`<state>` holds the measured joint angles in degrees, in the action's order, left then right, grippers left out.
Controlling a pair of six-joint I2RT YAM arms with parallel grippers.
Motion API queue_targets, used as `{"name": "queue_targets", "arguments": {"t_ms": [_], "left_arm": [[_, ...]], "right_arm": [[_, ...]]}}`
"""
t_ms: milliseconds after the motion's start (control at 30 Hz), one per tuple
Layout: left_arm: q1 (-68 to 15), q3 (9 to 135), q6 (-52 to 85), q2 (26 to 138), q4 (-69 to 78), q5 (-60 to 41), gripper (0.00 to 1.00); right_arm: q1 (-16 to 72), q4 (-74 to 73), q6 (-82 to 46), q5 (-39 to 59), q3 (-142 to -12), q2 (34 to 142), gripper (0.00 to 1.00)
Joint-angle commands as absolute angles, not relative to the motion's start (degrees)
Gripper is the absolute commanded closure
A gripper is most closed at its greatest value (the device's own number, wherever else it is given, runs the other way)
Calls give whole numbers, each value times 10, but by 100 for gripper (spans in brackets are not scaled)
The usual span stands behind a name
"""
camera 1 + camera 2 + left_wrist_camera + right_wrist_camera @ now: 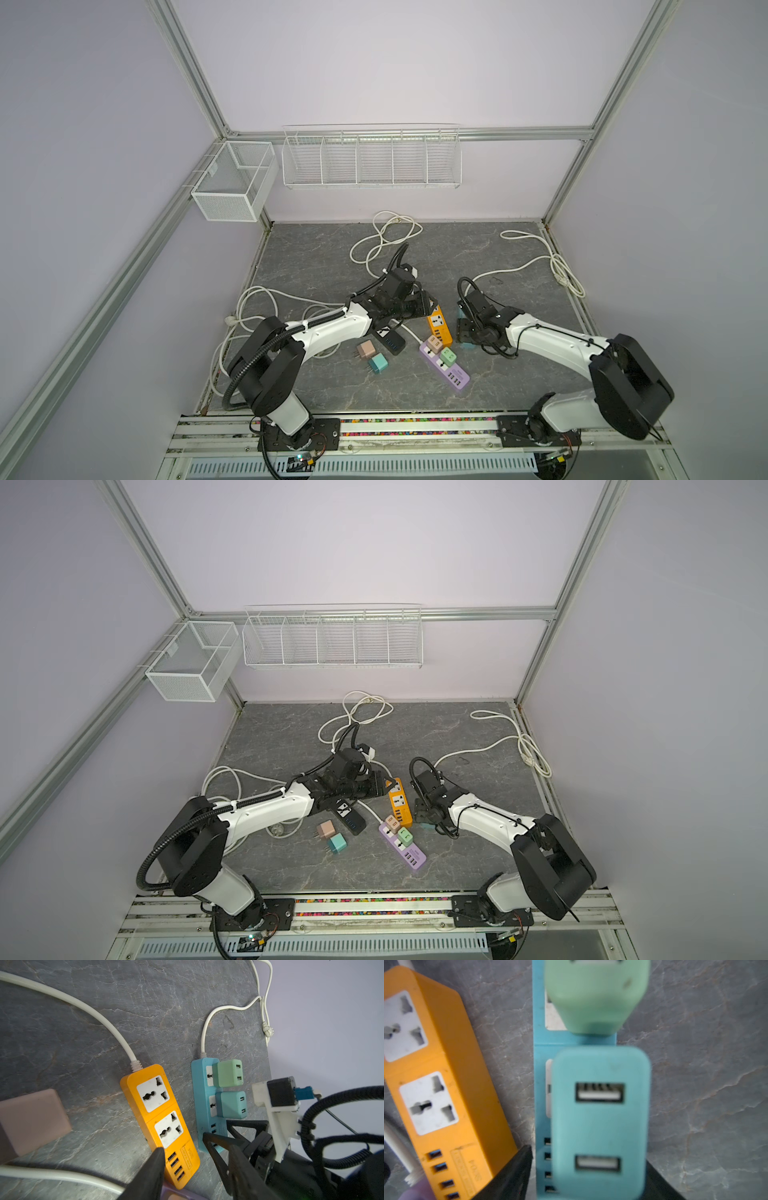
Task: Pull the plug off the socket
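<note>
1. While the right gripper (588,1154) is straddling the teal plug (600,1126) at the centre of the right wrist view, its jaws are standing wide. A black finger (512,1174) is showing on each side of the plug, and nothing is being held.
2. That plug is sitting seated in the blue power strip (540,1047), just below a green plug (591,995) in the neighbouring socket. In both top views the strip is lying right of centre, mostly hidden under the gripper.
3. Judging from this, the gripper is lining up for a grasp; the pull is not yet begun.
4. The next move is calling for the jaws closing squarely on the plug's flanks, then pulling straight away from the strip's face. The strip is probably needing holding down.
5. The left gripper (417,305) is hanging over the orange power strip (158,1122). Both fingers are showing, and its jaws are standing apart.
6. Everything is resting on a grey, veined tabletop (478,257) strewn with white cords (386,237). A wire rack (370,158) and a mesh basket (232,183) are hanging on pale lilac walls in the upper part of the frame.
</note>
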<state>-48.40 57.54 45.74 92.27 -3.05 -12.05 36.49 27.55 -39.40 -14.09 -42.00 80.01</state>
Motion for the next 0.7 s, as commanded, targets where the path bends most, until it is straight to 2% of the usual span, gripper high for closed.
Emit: {"name": "queue_targets", "arguments": {"t_ms": [0, 367, 667], "left_arm": [[-488, 594, 450, 923, -25, -124, 49], [-496, 631, 453, 957, -25, -133, 49], [-509, 672, 467, 1018, -8, -149, 49]], "right_arm": [[367, 317, -390, -158, -431, 761, 20], [333, 398, -344, -174, -463, 657, 8], [270, 388, -300, -120, -484, 666, 4]]}}
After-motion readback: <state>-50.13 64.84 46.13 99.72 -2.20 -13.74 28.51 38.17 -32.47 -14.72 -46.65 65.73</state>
